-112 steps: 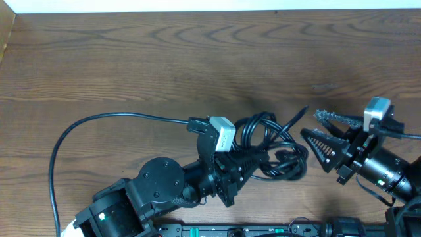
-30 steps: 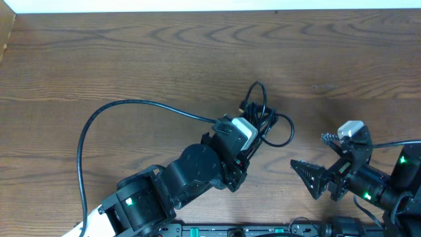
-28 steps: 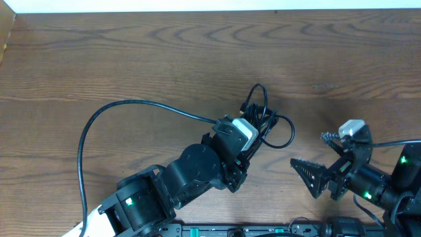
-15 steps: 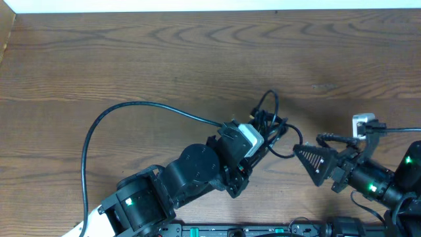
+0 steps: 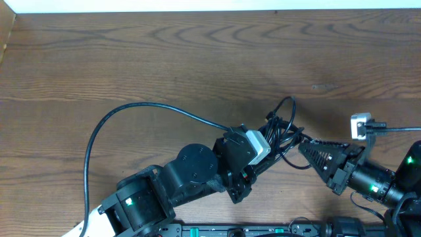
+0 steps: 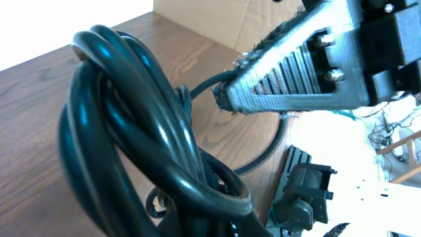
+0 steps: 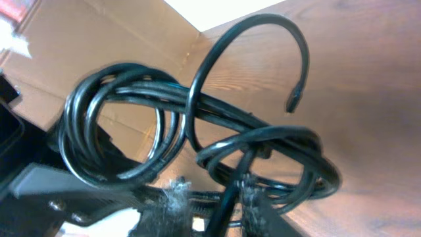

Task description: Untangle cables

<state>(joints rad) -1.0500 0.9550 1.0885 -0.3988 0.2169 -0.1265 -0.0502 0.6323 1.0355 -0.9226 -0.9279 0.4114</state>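
The cables (image 5: 284, 122) are a black coiled bundle right of the table's middle, with one loop sticking up toward the back. My left gripper (image 5: 271, 143) is shut on the bundle from the left; its fingers are hidden under the coils, which fill the left half of the left wrist view (image 6: 131, 131). My right gripper (image 5: 306, 145) is at the bundle's right side. In the right wrist view the cables (image 7: 131, 125) hang in front of my right gripper (image 7: 216, 197). Its jaws are narrowly apart with one strand between them, against the right fuzzy pad. A right finger (image 6: 296, 66) shows in the left wrist view.
The left arm's thick black cable (image 5: 131, 112) arcs over the table's left half. A white camera block (image 5: 360, 125) sits on the right arm. A cardboard box (image 7: 99, 39) stands beyond the table, and the table's back edge (image 5: 197, 8) runs along the top.
My left gripper has carried the bundle to the right. My right gripper has moved down a little, and its jaws have narrowed around a strand.
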